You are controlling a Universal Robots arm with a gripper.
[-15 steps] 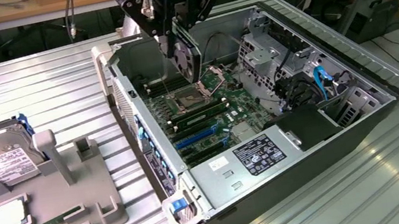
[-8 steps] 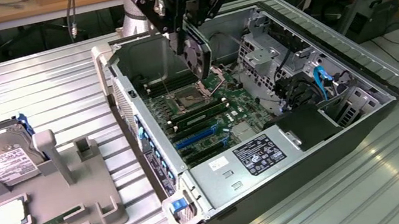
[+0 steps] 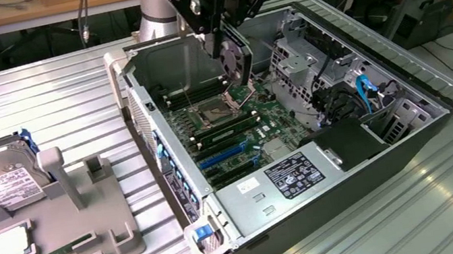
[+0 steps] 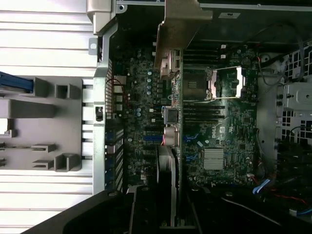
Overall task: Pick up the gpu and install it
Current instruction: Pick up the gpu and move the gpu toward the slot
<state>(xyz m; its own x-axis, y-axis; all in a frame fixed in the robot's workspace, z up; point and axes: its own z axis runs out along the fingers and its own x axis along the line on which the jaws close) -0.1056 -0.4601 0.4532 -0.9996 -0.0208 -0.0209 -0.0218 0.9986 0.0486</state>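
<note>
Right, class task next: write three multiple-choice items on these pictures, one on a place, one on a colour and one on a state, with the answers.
1. Where is the gpu?
A. On the floor
B. Held by the tool over the motherboard
C. In a person's hand

2. What colour is the frame around the hard drive?
A. Red
B. Yellow
C. Blue

3. The computer case is:
A. Open, its inside showing
B. Shut
C. Wrapped in plastic

Answers:
1 B, the card hangs from the tool above the board.
2 C, blue edges flank the drive.
3 A, the board lies bare to view.
</note>
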